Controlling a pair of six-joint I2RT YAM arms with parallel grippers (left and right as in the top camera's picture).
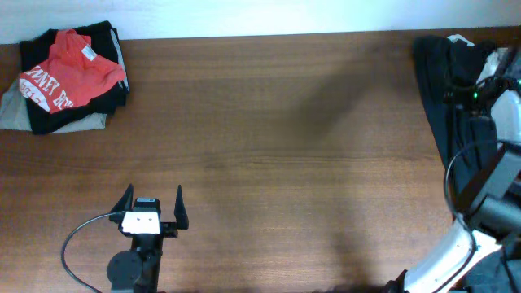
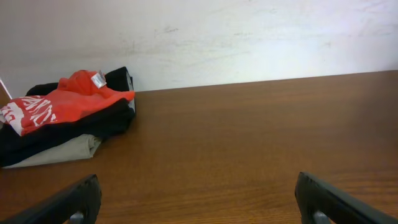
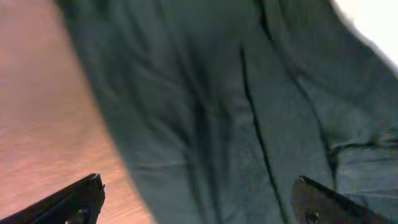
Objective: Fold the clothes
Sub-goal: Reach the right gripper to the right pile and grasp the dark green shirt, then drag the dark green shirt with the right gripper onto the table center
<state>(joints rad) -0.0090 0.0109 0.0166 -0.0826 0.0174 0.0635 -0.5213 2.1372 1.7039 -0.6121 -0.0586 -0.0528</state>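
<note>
Overhead: the clothes [image 1: 433, 85] lie bunched at the table's [image 1: 285, 122] right edge, with their long axis running near to far. The right arm reaches over them. The left gripper [image 1: 154, 195] sits at the near left, well apart from them, its jaws spread and empty.

Left wrist: the left gripper's fingers stand wide over bare wood. Only a stack of clothes topped by the red T-shirt [image 2: 68, 102], at the far left, lies ahead.

Right wrist: the right gripper [image 3: 196, 183] hangs over the dark fabric with its jaws wide and nothing in them. Cloth fills the view, with bare table to the left. The right arm is plainly the nearer one, so the first grasp probably falls to it.
</note>
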